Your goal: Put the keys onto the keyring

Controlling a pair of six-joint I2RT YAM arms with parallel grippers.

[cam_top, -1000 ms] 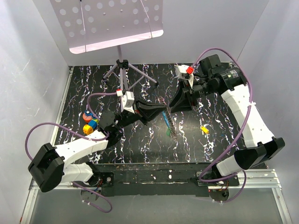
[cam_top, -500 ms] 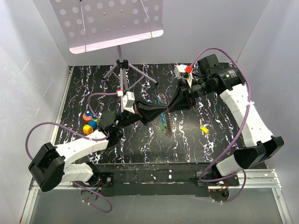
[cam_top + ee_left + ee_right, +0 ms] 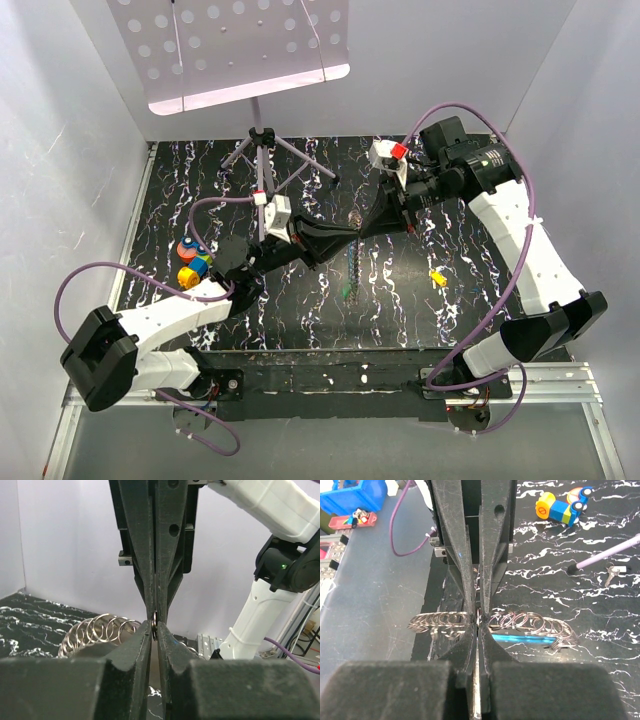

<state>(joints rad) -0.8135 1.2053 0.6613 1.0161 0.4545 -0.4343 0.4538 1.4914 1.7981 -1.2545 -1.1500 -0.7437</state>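
Note:
The keyring is a long chain of linked metal rings (image 3: 349, 268), hanging above the black mat between both arms. My left gripper (image 3: 344, 241) and right gripper (image 3: 358, 233) meet tip to tip at its upper end. In the left wrist view my left gripper (image 3: 155, 627) is slightly open around one ring (image 3: 155, 624), with coils (image 3: 100, 630) trailing left. In the right wrist view my right gripper (image 3: 479, 625) is shut on the same spot, rings (image 3: 530, 622) spreading to both sides. A bright blue piece (image 3: 525, 639) shows behind the rings. The yellow key (image 3: 436, 276) lies alone on the mat, right of the chain.
A music stand's tripod (image 3: 262, 150) stands at the back centre, one leg tip (image 3: 572, 569) near a bare metal key (image 3: 610, 572). Colourful toy blocks (image 3: 192, 262) sit at the mat's left edge. White walls enclose three sides.
My right gripper has shut on the ring that the left gripper is slightly open around. Both gripper tips have barely moved, and the hanging chain has swung slightly left.

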